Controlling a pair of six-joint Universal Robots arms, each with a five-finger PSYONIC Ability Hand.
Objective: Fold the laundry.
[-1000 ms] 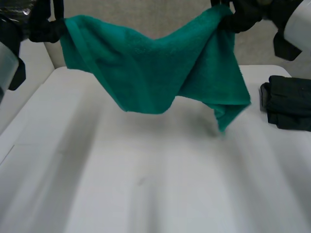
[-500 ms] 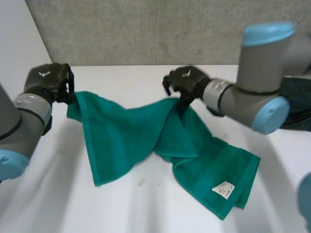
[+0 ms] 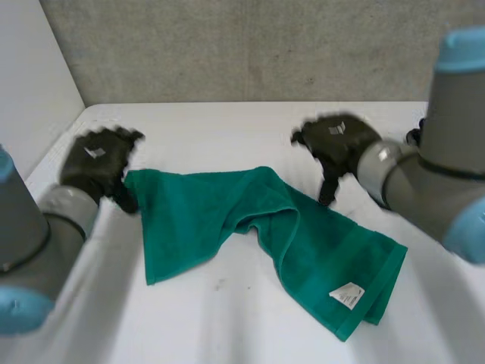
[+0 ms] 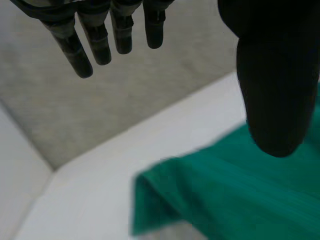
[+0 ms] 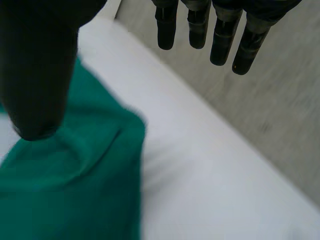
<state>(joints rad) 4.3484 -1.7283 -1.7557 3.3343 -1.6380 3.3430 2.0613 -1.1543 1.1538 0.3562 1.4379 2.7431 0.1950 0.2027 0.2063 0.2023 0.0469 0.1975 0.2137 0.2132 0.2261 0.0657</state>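
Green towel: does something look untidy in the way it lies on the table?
Yes. The green towel lies askew and not flat: a bunched fold crosses its middle, and its white label faces up near one corner.

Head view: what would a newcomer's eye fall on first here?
The green towel lies rumpled on the white table, a white label near its front corner. The left hand, open, is by its left corner; the right hand, open, by its far edge.

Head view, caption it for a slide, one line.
Rumpled green towel lying on the white table, the left hand and right hand open at its far edge.
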